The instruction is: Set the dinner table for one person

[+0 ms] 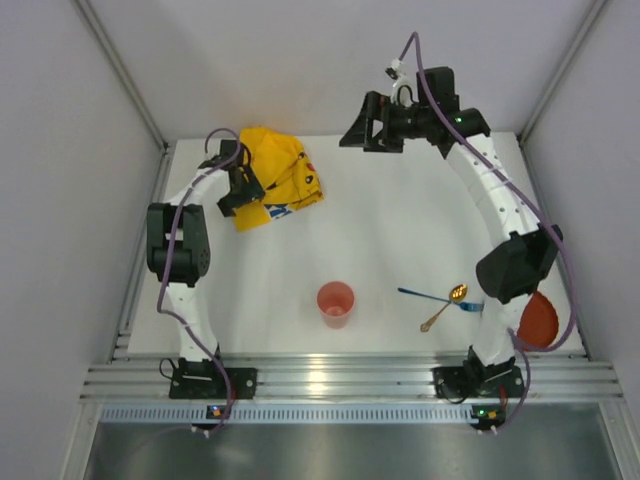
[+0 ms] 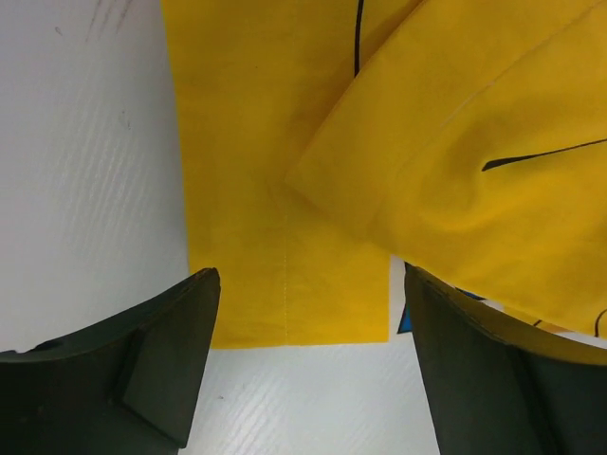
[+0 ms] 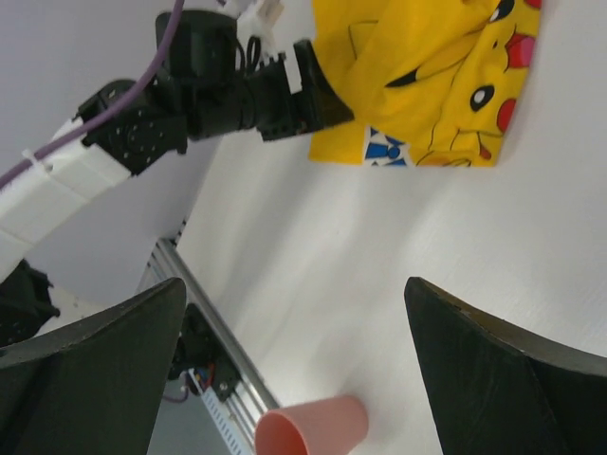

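The white dinner table [image 1: 400,230] has a ribbed aluminium rail [image 1: 350,380] along its near edge. A crumpled yellow cartoon-printed cloth mat [image 1: 278,175] lies at the back left. My left gripper [image 1: 243,200] is open and empty, just above the mat's near left corner; in the left wrist view its gripper [image 2: 308,313] straddles the mat's hemmed edge [image 2: 285,209]. My right gripper [image 1: 352,135] is open and empty, raised high at the back middle. A pink cup [image 1: 335,302] stands at the front middle. A gold spoon [image 1: 445,305] and a blue utensil [image 1: 425,295] lie crossed at the front right.
A red dish [image 1: 540,320] lies at the front right corner, partly hidden behind the right arm. The right wrist view shows the cup [image 3: 313,428], the mat [image 3: 427,76] and the left arm [image 3: 237,90]. Grey walls close in both sides and the back.
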Controlling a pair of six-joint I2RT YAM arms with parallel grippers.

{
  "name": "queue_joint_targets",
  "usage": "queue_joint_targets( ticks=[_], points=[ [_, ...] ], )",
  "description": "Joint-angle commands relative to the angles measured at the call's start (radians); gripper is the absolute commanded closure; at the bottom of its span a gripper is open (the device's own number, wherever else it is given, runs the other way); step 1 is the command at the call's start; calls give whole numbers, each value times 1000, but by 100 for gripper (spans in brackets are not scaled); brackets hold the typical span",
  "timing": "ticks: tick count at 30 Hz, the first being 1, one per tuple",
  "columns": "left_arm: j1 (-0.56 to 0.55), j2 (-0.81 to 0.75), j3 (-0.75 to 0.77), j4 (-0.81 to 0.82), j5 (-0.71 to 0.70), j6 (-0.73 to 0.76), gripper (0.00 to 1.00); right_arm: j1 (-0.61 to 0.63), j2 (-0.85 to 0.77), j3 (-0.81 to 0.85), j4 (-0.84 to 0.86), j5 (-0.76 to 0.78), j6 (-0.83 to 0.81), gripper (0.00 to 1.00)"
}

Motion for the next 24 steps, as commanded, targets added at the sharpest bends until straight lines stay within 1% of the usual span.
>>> queue_joint_targets(
  ticks=[1,2,3,4,5,6,8,9,10,11,12,15,20,24],
  points=[
    [1,33,8,8,1,-17,18,21,179,157,-12,79,24,0],
    [1,56,2,8,26,-22,21,24,226,221,-12,93,30,0],
    [1,64,-4,7,41,-23,31,26,269,252,-15,115,49,0],
    [-1,71,-12,7,56,-29,36,29,315,286,-17,125,56,0],
    [-1,76,-34,10,70,-32,41,35,403,321,-26,135,63,0],
    [-8,82,-50,14,93,-32,50,40,445,385,-29,168,67,0],
    [-25,90,-80,17,104,-17,64,52,539,431,-15,202,70,0],
    [-33,94,-90,19,104,-5,84,56,579,432,-2,223,79,0],
    [-39,97,-96,19,107,4,91,61,579,432,11,237,83,0],
    [-56,100,-101,8,106,13,97,69,611,432,26,248,86,0],
    [-67,105,-99,1,97,24,100,75,625,430,31,279,89,0],
    [-122,104,-96,-33,93,81,100,90,672,432,51,329,80,0],
    [-214,68,-166,-39,102,129,100,110,775,479,72,346,89,0],
    [-248,38,-222,-32,122,153,100,124,832,510,86,356,99,0]
  ],
)
